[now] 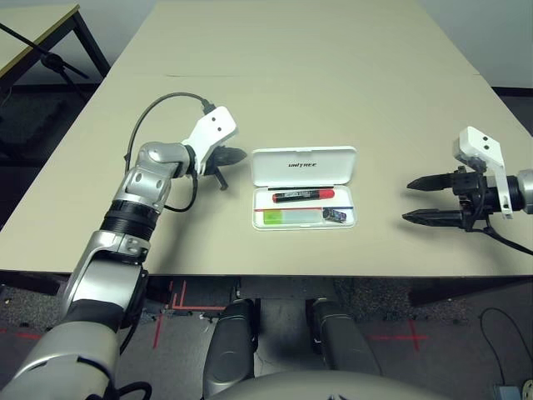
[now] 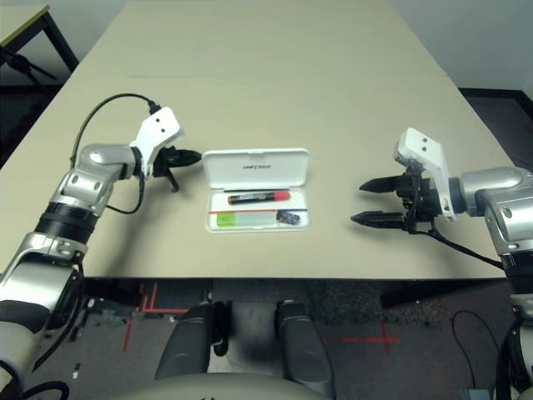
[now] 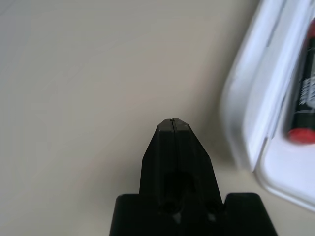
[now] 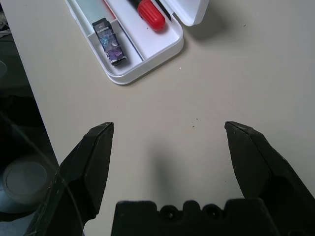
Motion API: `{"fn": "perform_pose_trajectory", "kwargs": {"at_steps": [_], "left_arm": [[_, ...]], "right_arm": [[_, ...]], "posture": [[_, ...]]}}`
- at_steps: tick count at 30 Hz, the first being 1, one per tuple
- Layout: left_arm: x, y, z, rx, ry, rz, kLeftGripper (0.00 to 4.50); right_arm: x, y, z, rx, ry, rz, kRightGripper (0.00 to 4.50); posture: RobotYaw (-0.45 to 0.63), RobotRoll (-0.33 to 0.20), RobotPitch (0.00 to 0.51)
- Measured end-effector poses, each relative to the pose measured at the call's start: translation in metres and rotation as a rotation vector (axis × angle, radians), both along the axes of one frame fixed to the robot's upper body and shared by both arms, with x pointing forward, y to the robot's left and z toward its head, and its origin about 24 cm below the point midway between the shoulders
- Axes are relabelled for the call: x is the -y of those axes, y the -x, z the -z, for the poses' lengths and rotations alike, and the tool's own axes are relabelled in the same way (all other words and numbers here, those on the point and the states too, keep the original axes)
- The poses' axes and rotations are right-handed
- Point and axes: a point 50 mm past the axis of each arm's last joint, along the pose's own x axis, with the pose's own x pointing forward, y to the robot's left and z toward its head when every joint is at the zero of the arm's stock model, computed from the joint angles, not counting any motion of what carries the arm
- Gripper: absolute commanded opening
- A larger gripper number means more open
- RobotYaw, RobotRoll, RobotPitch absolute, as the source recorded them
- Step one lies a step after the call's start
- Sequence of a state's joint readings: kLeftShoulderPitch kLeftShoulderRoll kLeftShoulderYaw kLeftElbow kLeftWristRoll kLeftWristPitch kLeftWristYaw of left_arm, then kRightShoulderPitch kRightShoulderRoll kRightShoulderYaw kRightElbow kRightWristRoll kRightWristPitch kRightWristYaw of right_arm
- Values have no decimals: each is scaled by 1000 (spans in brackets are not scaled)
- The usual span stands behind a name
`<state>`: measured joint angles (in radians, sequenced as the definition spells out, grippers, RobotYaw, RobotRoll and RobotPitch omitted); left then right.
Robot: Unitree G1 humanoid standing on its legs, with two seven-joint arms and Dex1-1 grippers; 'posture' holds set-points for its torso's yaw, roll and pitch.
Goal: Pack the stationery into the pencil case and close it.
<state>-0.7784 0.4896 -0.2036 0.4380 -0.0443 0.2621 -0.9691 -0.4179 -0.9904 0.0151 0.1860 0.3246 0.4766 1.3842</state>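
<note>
Left end effector [image 3: 173,121]: 2 black fingers fully together, nothing gripped; its tips point toward the lid's near side edge and stand just beside it, apart from it. Right end effector [image 4: 170,126]: 2 fingers spread wide, nothing between them, well apart from the case and pointing toward it over the bench [image 1: 333,92]. The white pencil case [image 1: 261,198] lies flat between the 2 end effectors, with its hinged lid [image 1: 279,175] raised open on the side away from the robot; small dark lettering is noted on the lid. All 3 stationery items are inside the tray. The red marker [image 1: 303,196], with black label, lies lengthwise in the compartment next to the hinge. Beyond the red-and-blue line [image 1: 268,209], in the compartment nearer the robot, the highlighter [image 1: 291,217] lies with its lime-green part toward the left end effector; the stubby dark piece [image 4: 109,42] sits at the end toward the right end effector. Further out, past the left end effector, 1 other table [image 1: 29,29] is observed.
</note>
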Motion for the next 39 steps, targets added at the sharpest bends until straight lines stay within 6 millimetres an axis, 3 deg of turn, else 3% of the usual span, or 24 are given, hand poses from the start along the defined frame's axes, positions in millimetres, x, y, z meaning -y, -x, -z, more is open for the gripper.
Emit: {"fn": "perform_pose_trajectory", "kwargs": {"at_steps": [6, 17, 28, 39], "left_arm": [[22, 18, -9, 14, 40, 168, 20], [54, 52, 7, -68, -35, 412, 20], [82, 58, 28, -97, -78, 479, 20], [87, 57, 33, -79, -116, 481, 20]], "right_arm": [[-1, 0, 0, 7, -3, -1, 4500], [1, 0, 0, 20, 2, -5, 4500], [1, -1, 2, 28, 23, -10, 4500], [2, 0, 4, 22, 26, -8, 4500]], "posture": [[-41, 0, 135], [-37, 0, 135], [-50, 0, 136], [-57, 0, 141]]}}
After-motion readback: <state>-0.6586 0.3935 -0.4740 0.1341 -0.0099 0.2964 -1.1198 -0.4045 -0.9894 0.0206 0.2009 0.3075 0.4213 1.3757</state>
